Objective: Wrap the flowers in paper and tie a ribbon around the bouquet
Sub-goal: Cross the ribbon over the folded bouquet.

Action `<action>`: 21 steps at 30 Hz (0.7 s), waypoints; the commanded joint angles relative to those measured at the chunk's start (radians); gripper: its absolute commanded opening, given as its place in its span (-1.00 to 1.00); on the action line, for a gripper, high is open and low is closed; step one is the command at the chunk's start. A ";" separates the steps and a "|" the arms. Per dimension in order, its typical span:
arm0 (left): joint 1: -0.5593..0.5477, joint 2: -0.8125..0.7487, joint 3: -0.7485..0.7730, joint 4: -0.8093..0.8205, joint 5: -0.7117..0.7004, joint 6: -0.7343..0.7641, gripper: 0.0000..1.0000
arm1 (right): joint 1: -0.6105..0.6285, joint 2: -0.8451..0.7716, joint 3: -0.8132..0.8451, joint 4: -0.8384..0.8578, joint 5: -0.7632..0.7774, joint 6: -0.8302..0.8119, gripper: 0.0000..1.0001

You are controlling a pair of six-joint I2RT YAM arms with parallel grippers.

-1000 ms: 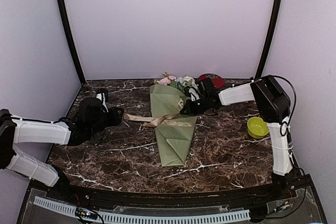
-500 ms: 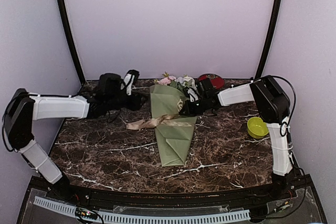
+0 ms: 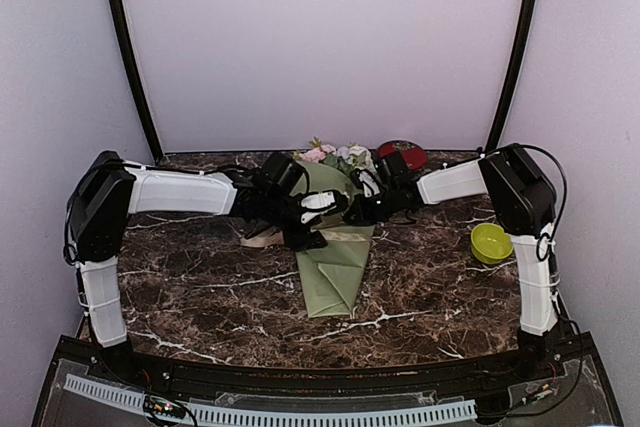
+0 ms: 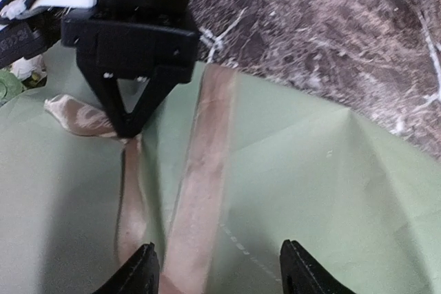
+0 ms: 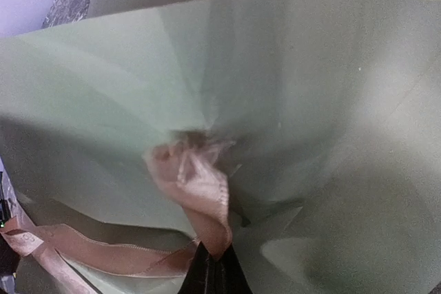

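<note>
- Nearest the arm bases, the narrow tip of the bouquet (image 3: 335,292) lies on the dark marble bench (image 3: 200,287), on the near side of both pincers. The cone widens toward the far wall.
- The left pincer (image 4: 220,272) hangs over the middle of the cone. It is released, its fingertips standing well apart with nothing clamped between them.
- Under it lies the sage-green paper (image 4: 310,170), creased but flat.
- A flat strand of the ribbon (image 4: 203,170) runs across the paper beneath the gap, close to one fingertip.
- Just beyond the left pincer, the right pincer (image 4: 128,127) points down at the cone. It is clenched, its tips pinched together on the ribbon where two strands meet.
- A short curled end of the ribbon lies on the paper just beside those tips.
- From the right wrist, the ribbon bunches into a crumpled lump just ahead of the shut tips, and another strand trails off to the side. Whether that lump is a finished knot I cannot tell.
- From above, the two pincers are close together over the band. A bit of ribbon shows on the bench on the outer side of the left pincer.
- Well apart from the right pincer, on its outer side, a lime-green bowl (image 3: 490,242) sits on the bench.
- Beyond both pincers, the flowers (image 3: 338,155) show pink and white at the cone's wide end.
- A red round thing (image 3: 405,153) lies just behind the right wrist, by the far wall.
</note>
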State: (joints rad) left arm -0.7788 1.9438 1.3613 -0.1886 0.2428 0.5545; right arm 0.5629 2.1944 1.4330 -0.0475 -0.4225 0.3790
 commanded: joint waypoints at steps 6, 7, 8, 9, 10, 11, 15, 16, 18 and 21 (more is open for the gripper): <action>0.009 0.104 0.116 -0.106 -0.260 0.185 0.13 | 0.018 -0.056 -0.029 0.005 -0.016 0.001 -1.00; 0.008 0.108 0.115 -0.100 -0.268 0.190 0.08 | 0.019 -0.057 -0.029 0.005 -0.018 0.002 -1.00; 0.008 0.111 0.113 -0.092 -0.273 0.193 0.03 | 0.020 -0.059 -0.031 0.005 -0.020 0.002 -1.00; 0.008 0.113 0.109 -0.081 -0.282 0.195 -0.02 | 0.022 -0.062 -0.031 0.005 -0.021 0.001 -1.00; 0.007 0.114 0.108 -0.074 -0.289 0.195 -0.07 | 0.022 -0.063 -0.031 0.004 -0.021 -0.001 -1.00; 0.007 0.115 0.108 -0.070 -0.291 0.195 -0.13 | 0.023 -0.065 -0.030 0.002 -0.021 -0.002 -1.00; 0.007 0.116 0.104 -0.084 -0.280 0.198 -0.42 | 0.024 -0.069 -0.027 -0.012 -0.024 -0.010 -1.00; 0.007 0.116 0.104 -0.091 -0.277 0.202 -0.46 | 0.025 -0.072 -0.028 -0.015 -0.025 -0.011 -1.00; 0.007 0.116 0.104 -0.102 -0.277 0.210 -0.65 | 0.025 -0.078 -0.036 -0.018 -0.027 -0.014 -1.00; 0.007 0.112 0.118 -0.106 -0.290 0.197 -0.99 | 0.029 -0.078 -0.030 -0.041 -0.044 -0.030 -1.00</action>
State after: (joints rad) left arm -0.7689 2.0678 1.4563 -0.2592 -0.0280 0.7498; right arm 0.5766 2.1624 1.4109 -0.0624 -0.4343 0.3748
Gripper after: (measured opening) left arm 0.073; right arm 0.004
